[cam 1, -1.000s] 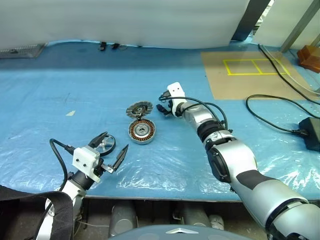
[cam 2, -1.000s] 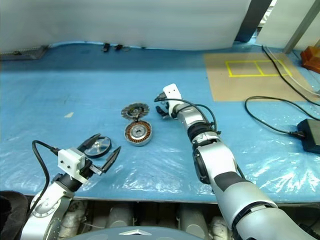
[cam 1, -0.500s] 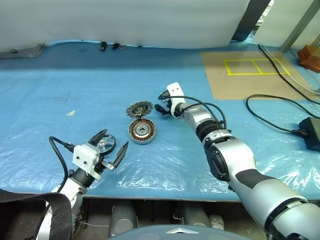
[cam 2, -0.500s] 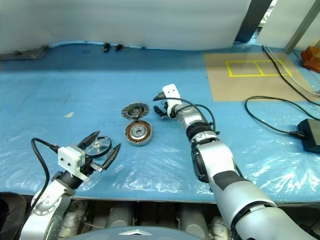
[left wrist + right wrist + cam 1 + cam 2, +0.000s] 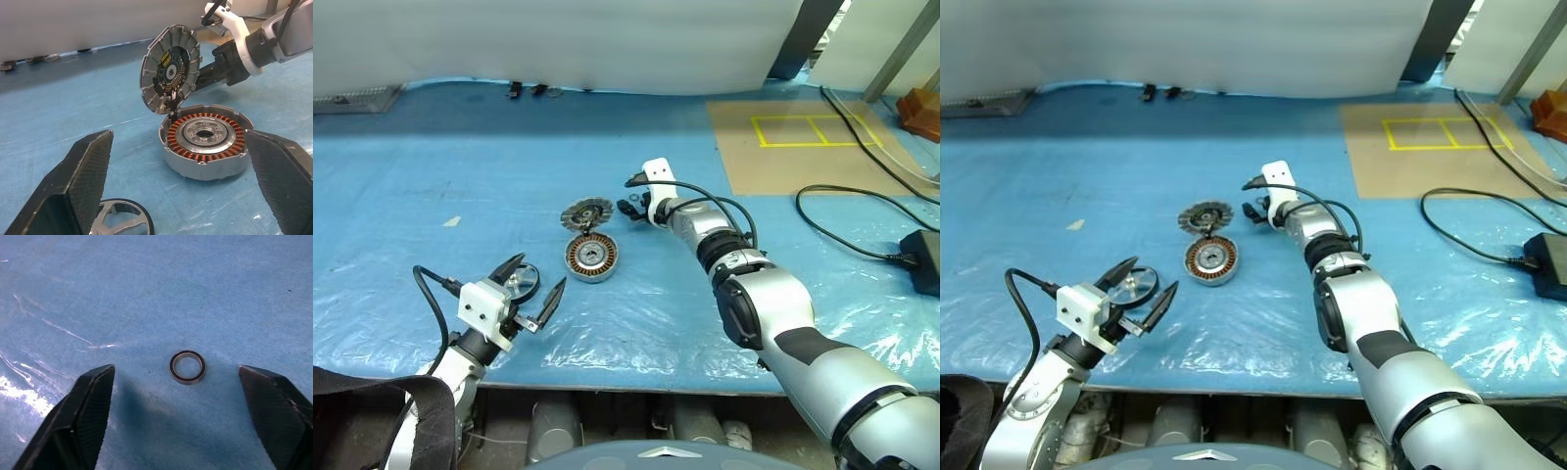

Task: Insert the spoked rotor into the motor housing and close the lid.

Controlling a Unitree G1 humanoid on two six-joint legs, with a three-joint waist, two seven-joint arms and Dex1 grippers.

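While both jaws gape empty, right gripper straddles small ring.

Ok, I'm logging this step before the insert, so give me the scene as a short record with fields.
Motor housing: on the blue sheet, windings exposed, nothing inserted
Lid: raised, standing tilted at the housing's far edge
Spoked rotor: flat on the sheet by the left gripper, not held
Left gripper: fingers open, empty
Right gripper: fingers open either side of a small ring lying on the sheet
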